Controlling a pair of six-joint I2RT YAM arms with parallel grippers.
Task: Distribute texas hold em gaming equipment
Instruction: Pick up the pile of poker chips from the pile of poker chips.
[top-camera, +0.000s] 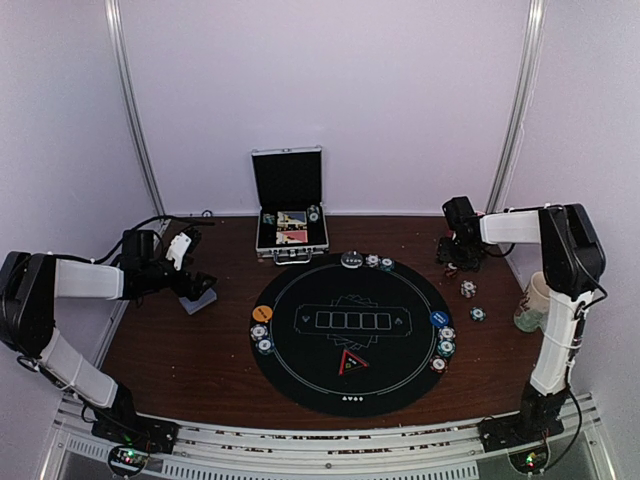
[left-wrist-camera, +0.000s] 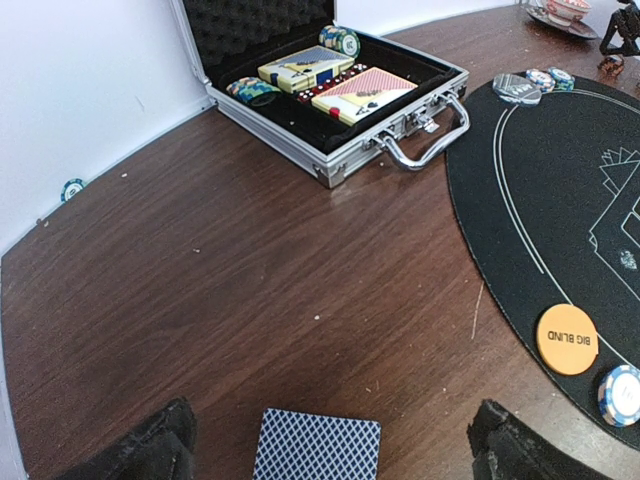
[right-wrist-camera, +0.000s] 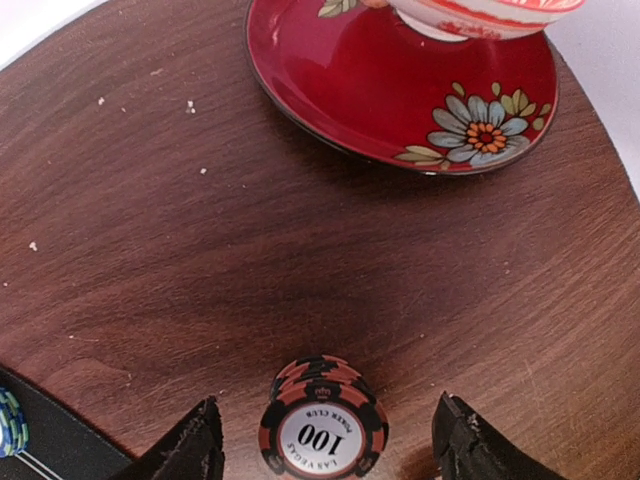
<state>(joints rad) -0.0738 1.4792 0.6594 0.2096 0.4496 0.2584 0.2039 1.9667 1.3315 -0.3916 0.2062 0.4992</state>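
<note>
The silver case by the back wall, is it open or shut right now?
Open. The silver case has its lid standing upright, showing black foam lining, and card boxes and chips lie exposed inside.

At the upper middle of the top view you have a silver case (top-camera: 292, 252) standing open, lid upright before the white wall (top-camera: 330, 90); just below it a large round black mat (top-camera: 300, 365) with white markings lies on the brown wooden table (top-camera: 170, 345); a pale mug (top-camera: 532, 300) stands at the right edge; across the top of the right wrist view, a red flowered saucer (right-wrist-camera: 330, 90) carries a cup (right-wrist-camera: 480, 15).
</note>
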